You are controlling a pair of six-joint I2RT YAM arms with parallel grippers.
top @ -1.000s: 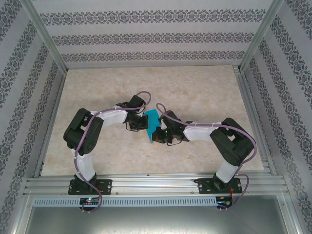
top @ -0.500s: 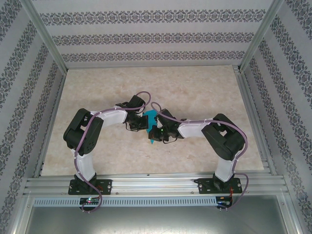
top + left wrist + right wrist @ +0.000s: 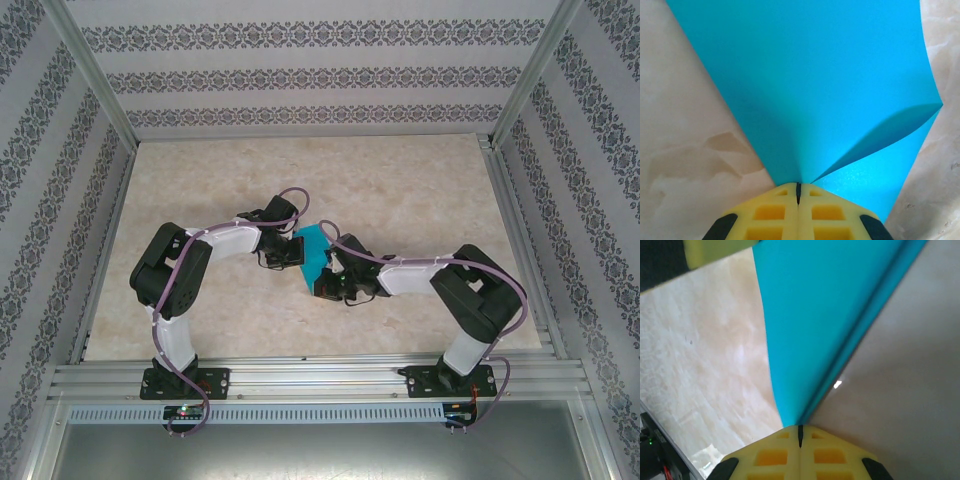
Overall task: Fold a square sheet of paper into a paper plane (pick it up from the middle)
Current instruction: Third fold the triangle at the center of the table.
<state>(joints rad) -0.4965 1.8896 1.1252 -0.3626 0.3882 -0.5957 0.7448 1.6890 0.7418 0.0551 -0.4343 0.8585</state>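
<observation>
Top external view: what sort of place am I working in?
Probably a purpose-built robot recording booth, not a home: aluminium frame posts, patterned wall panels boxing in a marble-look table, and a mounting rail along its near edge.

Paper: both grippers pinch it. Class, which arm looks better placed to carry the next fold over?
Probably right: the right gripper pinches the paper at a narrow end where the layers lie together; the left gripper clamps where the layers gape, suiting an anchor.
</observation>
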